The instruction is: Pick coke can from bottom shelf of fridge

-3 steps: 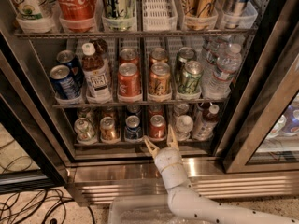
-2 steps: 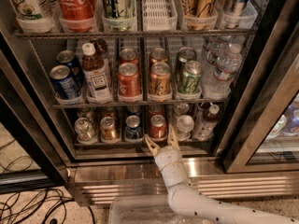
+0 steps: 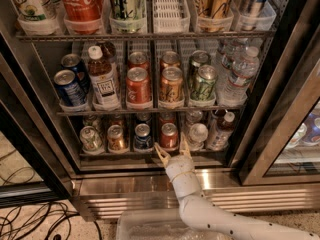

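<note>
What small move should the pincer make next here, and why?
Probably ease the pincer straight forward a little. It hovers at the front rail of the bottom shelf with its jaws spread. The coke can stands just beyond, roughly in line with the gap and not yet enclosed, so closing now would likely miss it.

White Coca-Cola script reads on tall red can (image 3: 80, 1), top rack. White label on bottle (image 3: 103, 84), middle rack: print illegible. Nothing legible on bottom shelf (image 3: 125, 155). Unmarked gripper (image 3: 171, 147) at its front rail, jaws spread.
</note>
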{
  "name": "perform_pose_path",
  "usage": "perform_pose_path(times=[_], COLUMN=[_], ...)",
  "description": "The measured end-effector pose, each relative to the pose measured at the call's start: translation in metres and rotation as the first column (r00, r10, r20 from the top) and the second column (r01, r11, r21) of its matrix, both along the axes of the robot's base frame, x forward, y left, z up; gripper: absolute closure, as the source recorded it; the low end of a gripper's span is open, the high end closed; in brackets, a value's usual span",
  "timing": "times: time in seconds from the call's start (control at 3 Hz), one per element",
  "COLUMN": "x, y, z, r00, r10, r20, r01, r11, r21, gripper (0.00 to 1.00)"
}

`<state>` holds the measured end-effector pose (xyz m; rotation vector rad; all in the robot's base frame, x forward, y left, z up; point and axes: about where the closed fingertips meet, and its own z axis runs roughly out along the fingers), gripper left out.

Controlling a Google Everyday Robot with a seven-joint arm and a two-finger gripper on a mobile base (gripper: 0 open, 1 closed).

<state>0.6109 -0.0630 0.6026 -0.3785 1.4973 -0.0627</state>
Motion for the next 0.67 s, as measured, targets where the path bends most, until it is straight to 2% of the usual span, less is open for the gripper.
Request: perform_pose_path(times=[0.67], x=[0.0060], y=[0.0067], z=[-0.0006], r00=[1.0000], r10=[0.008], r20=[-0.004], r01=[-0.007], r11=[1.000], r21=[0.023], gripper=[0.31])
